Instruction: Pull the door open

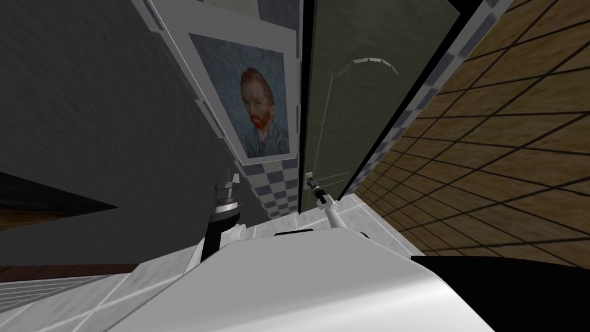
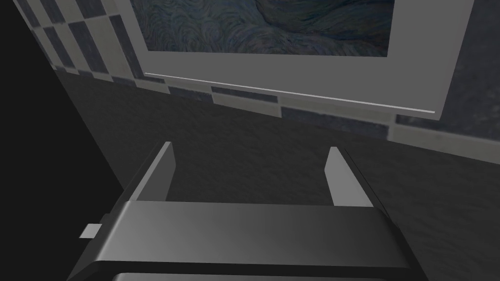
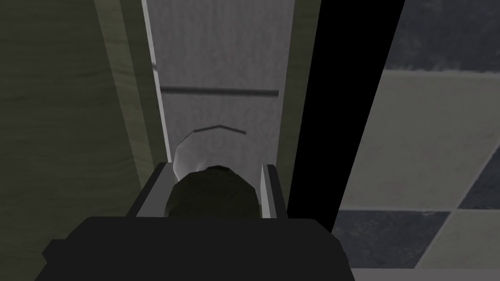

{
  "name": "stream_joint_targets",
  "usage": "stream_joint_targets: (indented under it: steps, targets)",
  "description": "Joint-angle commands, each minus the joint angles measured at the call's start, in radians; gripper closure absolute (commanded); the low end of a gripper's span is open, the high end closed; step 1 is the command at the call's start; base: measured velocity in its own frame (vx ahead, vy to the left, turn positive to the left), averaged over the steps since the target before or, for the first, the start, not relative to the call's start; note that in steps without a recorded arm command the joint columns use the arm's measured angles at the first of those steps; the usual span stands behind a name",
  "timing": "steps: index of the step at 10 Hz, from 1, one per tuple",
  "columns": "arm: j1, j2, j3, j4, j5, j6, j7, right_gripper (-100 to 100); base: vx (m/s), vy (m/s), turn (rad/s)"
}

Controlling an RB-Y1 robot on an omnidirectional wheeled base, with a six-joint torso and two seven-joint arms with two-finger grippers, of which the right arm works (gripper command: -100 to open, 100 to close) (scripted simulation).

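Observation:
A dull olive-green door (image 1: 369, 98) stands ahead of me, its latch edge beside a black gap. My right arm reaches to that edge, where my right gripper (image 1: 311, 180) sits at the handle. In the right wrist view the right gripper (image 3: 215, 188) is shut on a dark round door knob (image 3: 212, 195) with a pale collar behind it, one finger pressing each side. The grey panel of the door (image 3: 219, 63) rises behind the knob. My left gripper (image 1: 229, 181) is raised near the wall to the left of the door, and in its wrist view the left gripper (image 2: 250, 170) stands open and holds nothing.
A framed portrait (image 1: 262, 109) hangs on the checkered wall (image 1: 282, 196) left of the door, close to the left hand. A brown tiled surface (image 1: 507, 144) spreads to the right. A thin black area (image 3: 337, 112) runs along the door's edge.

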Motion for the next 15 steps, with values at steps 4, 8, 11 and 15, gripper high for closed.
stream_joint_targets:
  steps: [4,8,11,15]
  targets:
    - [-0.003,-0.012,0.013,0.006,-0.054,-0.001,-0.101,100,-0.036,-0.010,0.059]
    - [-0.006,-0.025,0.024,0.013,-0.108,-0.001,-0.192,100,-0.049,-0.021,0.074]
    - [-0.009,-0.034,0.033,0.019,-0.150,-0.001,-0.261,100,-0.034,-0.016,0.061]
    - [-0.013,-0.051,0.049,0.030,-0.229,-0.002,-0.373,100,-0.045,-0.023,0.081]
